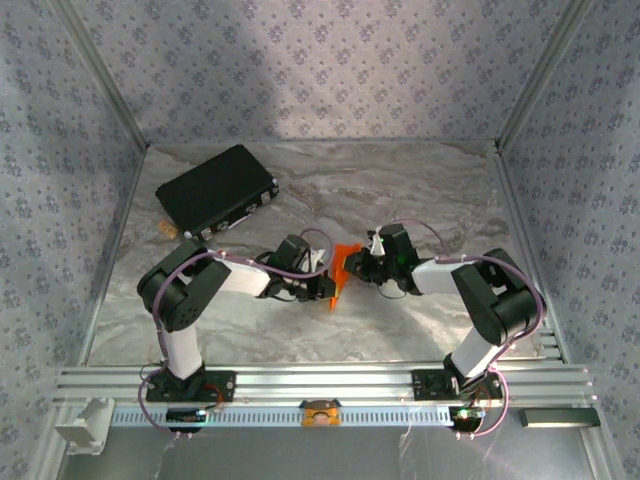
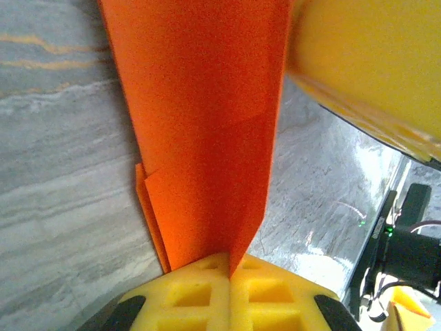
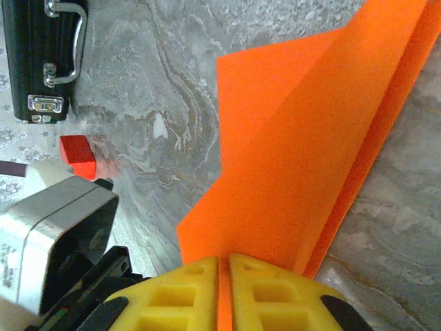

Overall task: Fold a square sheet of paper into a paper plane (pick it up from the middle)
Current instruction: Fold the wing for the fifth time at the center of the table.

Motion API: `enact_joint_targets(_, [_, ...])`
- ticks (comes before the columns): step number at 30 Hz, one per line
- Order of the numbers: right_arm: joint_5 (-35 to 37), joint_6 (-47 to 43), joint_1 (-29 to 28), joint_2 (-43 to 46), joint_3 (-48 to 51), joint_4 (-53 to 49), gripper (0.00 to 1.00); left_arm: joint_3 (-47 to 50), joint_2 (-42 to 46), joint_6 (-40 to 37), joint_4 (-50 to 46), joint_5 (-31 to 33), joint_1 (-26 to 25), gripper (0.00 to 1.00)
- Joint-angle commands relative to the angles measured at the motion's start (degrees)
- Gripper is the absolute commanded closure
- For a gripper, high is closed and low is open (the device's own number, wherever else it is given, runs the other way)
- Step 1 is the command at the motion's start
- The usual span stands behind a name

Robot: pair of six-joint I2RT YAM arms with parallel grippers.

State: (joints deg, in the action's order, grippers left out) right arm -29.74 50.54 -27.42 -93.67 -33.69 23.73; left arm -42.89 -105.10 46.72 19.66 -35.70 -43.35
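The square sheet of paper (image 1: 343, 268), bright orange and folded into layers, hangs above the table between both grippers. My left gripper (image 1: 326, 285) is shut on one folded edge; in the left wrist view the paper (image 2: 207, 124) narrows down into the closed yellow jaws (image 2: 231, 265). My right gripper (image 1: 364, 264) is slightly open around the other side, where the paper (image 3: 310, 152) rises from its jaws (image 3: 224, 276) with a slanted fold edge. Whether the folds make a paper plane I cannot tell.
A black case (image 1: 216, 190) lies at the back left, also seen with its metal handle (image 3: 41, 55). A small red block (image 3: 77, 156) sits on the marble table (image 1: 420, 190) near it. Patterned walls enclose the table on three sides.
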Motion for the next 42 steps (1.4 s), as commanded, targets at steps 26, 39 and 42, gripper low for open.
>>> enact_joint_targets(26, [-8.1, -2.0, -0.6, -4.0, -3.4, 1.2, 0.86, 5.5, -1.8, 11.3, 8.9, 0.6, 2.5, 1.0])
enact_joint_targets(39, [-8.7, -2.0, 0.5, -6.3, -3.9, 2.4, 0.86, 6.5, -1.8, 13.8, 8.2, 1.8, 2.7, 1.0])
enact_joint_targets(42, [-8.9, -2.2, 0.7, -6.9, -4.3, 2.5, 0.86, 6.8, -1.8, 14.7, 8.3, 2.2, 2.8, 1.0])
